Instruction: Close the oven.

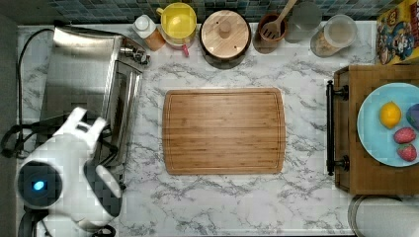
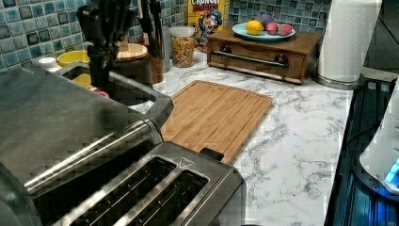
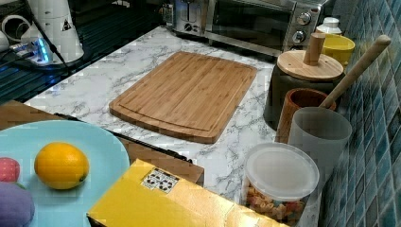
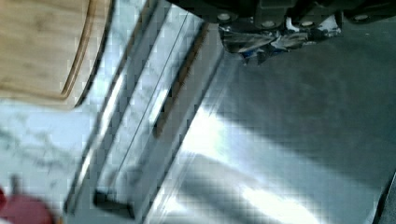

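Counter beside cutting board (image 1: 223,131): lying bare
Back wall: jars (image 1: 225,30) crowding it; oven (image 1: 81,79) and toaster (image 2: 141,193) blocking the top view's left

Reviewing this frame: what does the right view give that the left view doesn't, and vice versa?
From the right view: the oven seen from the front, with its glass door and knobs. From the left view: the toaster seen from above, with its two slots, and the paper towel roll. In both: the cutting board, the blue plate with the lemon, and the lidded jar.
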